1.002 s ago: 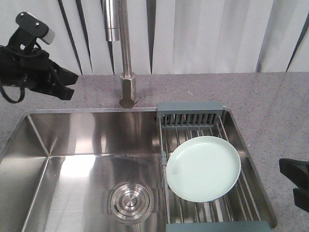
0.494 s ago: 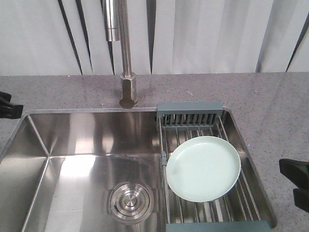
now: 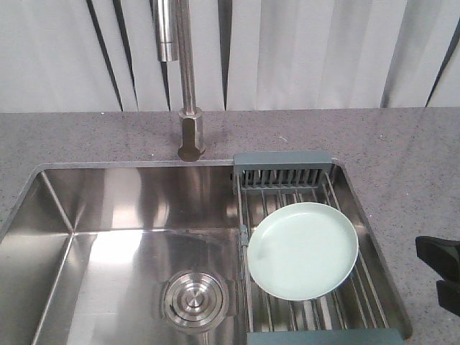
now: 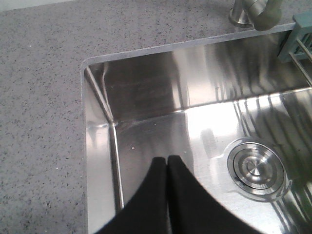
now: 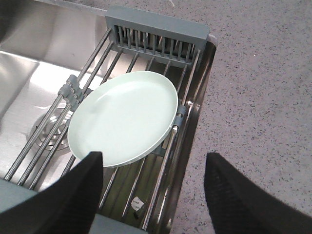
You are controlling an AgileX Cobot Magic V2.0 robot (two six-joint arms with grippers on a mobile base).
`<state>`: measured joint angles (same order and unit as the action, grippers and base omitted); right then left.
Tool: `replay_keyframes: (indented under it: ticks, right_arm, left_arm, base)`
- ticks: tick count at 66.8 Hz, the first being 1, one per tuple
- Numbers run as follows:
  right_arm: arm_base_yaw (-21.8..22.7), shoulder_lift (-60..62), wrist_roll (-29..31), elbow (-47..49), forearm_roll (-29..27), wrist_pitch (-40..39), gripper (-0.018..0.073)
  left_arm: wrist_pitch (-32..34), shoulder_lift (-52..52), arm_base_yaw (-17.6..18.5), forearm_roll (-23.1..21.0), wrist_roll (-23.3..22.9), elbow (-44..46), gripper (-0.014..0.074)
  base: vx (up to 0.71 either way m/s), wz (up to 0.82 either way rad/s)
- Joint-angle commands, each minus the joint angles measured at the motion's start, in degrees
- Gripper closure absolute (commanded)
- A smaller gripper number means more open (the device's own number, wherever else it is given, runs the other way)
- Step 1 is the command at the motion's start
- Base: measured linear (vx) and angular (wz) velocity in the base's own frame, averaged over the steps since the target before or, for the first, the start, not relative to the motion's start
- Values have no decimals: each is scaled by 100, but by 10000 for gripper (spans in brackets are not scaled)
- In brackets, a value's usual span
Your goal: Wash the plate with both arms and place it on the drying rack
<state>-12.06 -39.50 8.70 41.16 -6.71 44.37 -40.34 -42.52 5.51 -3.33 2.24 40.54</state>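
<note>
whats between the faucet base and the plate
In the front view, a strip of speckled counter, then the slotted grey-blue end of the drying rack and bare rack wires lie between the faucet base and the plate.

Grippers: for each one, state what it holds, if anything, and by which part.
Nothing is held: left gripper shut and empty; right gripper open; plate rests on drying rack.

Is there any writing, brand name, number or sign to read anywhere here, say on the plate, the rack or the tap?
None can be read.
The plate shows no lettering.
The rack, tap and sink show no brand or number.
A small white scrap lies under the rack wires; too small to tell whether it carries print.
</note>
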Motion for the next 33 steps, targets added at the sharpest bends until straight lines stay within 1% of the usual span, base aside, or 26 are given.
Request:
replay_keyframes:
  ticks: [1, 7, 15, 33]
  right_arm:
    - [27, 4, 32, 139, 2, -347, 125]
    - [27, 4, 32, 139, 2, -347, 125]
    - [27, 4, 32, 139, 2, -347, 125]
    - [27, 4, 32, 139, 2, -347, 125]
  left_arm:
    - [550, 356, -6, -15, -89, -88, 603]
    - [681, 584, -6, -15, -83, -205, 603]
    - [535, 691, -6, -28, -83, -206, 603]
    - [535, 689, -6, -28, -83, -206, 603]
  base:
    - [0, 0]
    - [0, 0]
    - [0, 0]
    - [0, 0]
